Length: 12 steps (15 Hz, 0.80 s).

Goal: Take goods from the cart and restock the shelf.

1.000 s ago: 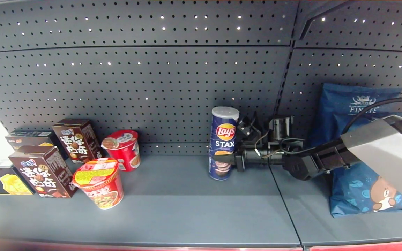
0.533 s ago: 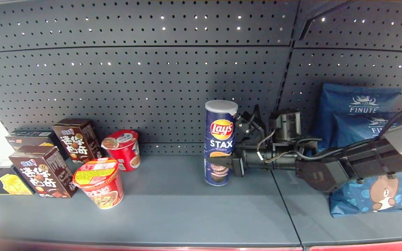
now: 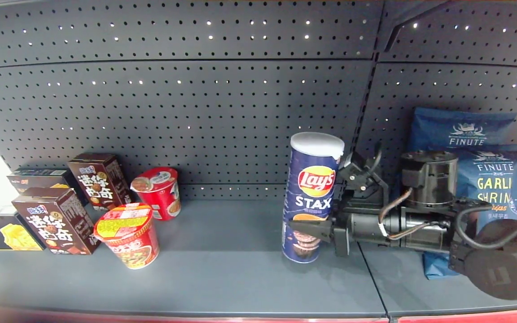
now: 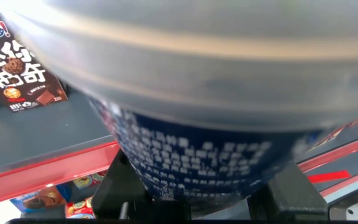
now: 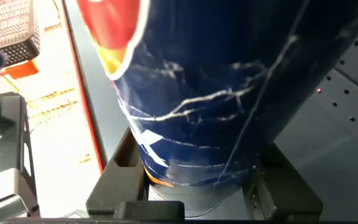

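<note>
A tall dark blue chip can (image 3: 313, 197) with a white lid stands upright over the grey shelf board (image 3: 222, 273), right of its middle. My right gripper (image 3: 304, 225) comes in from the right and is shut on the can's lower half. The far finger is hidden behind the can. The right wrist view shows the same can (image 5: 216, 93) pinched between the black fingers (image 5: 122, 167). In the left wrist view my left gripper (image 4: 197, 194) is shut on a dark blue printed container (image 4: 197, 155) with a wide grey rim, held out in front of the shelf's red edge (image 4: 48, 177).
Brown chocolate boxes (image 3: 52, 220), (image 3: 99, 179) and two red cup noodles (image 3: 128, 235), (image 3: 157, 192) fill the shelf's left side. Blue snack bags (image 3: 465, 130) lean at the right behind my right arm. A perforated back panel (image 3: 173, 112) closes the rear. Bare board lies between cups and can.
The right gripper has carried the chip can forward and to the right, closer to the shelf's front. The arm has drawn back, uncovering more of the blue bags.
</note>
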Tool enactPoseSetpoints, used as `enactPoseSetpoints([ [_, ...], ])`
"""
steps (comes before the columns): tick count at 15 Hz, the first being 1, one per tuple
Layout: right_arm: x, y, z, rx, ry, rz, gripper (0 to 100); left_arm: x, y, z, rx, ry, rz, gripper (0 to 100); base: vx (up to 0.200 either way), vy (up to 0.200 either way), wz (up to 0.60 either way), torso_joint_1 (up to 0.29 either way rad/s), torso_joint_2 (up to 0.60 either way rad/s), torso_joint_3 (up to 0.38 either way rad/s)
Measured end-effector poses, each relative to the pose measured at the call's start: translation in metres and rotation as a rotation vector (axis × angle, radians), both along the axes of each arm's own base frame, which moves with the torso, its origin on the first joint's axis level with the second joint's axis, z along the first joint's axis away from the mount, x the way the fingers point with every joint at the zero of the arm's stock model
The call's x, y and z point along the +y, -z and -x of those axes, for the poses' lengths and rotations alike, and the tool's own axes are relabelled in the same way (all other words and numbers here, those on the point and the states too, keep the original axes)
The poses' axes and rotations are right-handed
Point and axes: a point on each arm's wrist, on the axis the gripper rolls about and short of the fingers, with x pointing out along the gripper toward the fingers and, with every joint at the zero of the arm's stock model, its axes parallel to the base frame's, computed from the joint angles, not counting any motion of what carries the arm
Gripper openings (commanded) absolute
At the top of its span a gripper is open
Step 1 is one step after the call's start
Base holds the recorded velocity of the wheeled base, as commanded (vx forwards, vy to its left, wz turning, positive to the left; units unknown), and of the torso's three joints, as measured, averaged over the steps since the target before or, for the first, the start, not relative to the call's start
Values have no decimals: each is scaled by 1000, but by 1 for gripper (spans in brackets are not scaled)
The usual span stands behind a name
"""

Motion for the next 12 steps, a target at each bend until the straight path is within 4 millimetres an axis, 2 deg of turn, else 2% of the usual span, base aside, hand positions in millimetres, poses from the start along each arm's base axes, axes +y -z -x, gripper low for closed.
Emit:
enactPoseSetpoints([
  [5,-16,30,22,24,-3,13,0,0,-1,0,-6,-8,0,0,0,0,0,0,0,0],
  [12,-15,48,18,70,1,49,0,0,-1,1,-6,-12,0,0,0,0,0,0,0,0],
])
